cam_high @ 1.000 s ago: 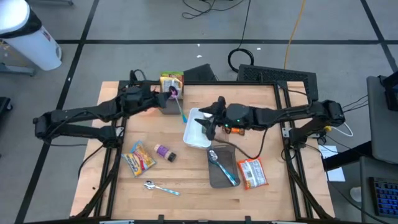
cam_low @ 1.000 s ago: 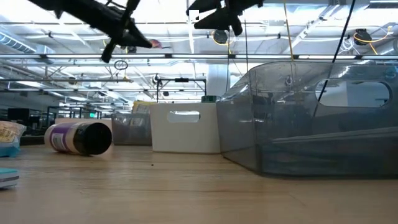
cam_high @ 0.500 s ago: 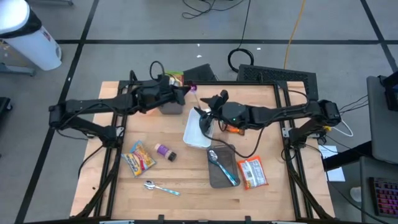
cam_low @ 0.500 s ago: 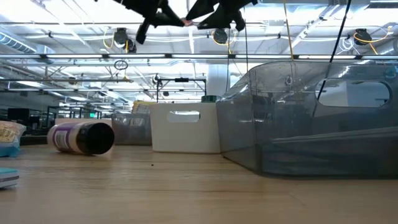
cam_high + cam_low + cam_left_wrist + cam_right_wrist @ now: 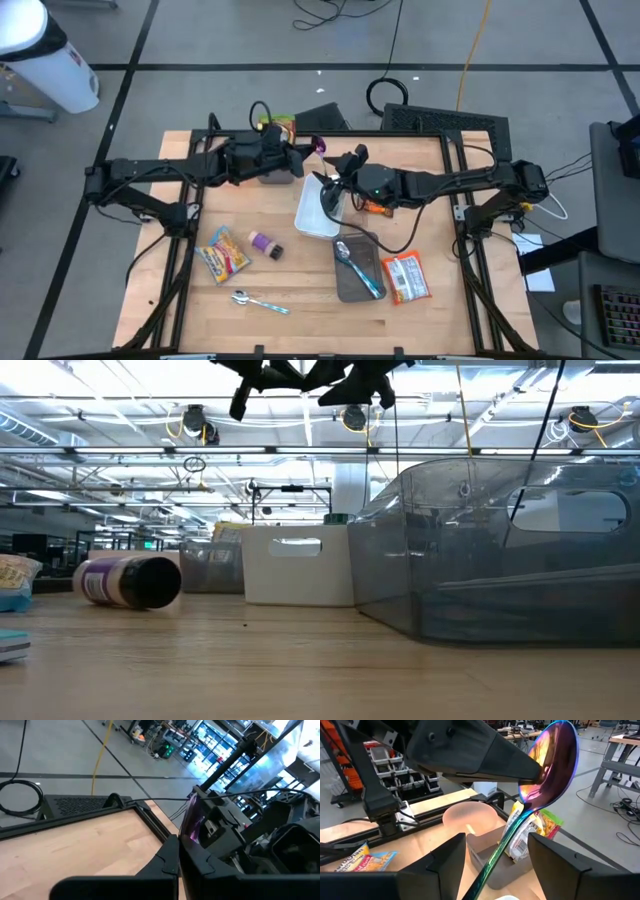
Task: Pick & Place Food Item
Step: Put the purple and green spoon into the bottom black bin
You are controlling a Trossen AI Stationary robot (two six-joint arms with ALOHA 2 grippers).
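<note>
High view: left gripper (image 5: pixel 300 157) clamps an iridescent spoon (image 5: pixel 318 146) by its bowl above the white bin (image 5: pixel 316 210); right gripper (image 5: pixel 330 190) jaws wide, just beside.

Right wrist: spoon handle runs between its fingers (image 5: pixel 555 857). Handover likely; next, close on handle.

Low view: grip point cut off.

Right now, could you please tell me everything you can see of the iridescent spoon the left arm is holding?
The iridescent spoon looks like polished metal with a rainbow sheen of purple, gold and blue-green. Its oval bowl is pinched by the shut fingers of the left gripper, and its thin handle runs down between the open fingers of the right gripper, not visibly touching them. It is held in the air above the table, near the back, between the two arms. From above its purple bowl and a thin line of its handle show.
</note>
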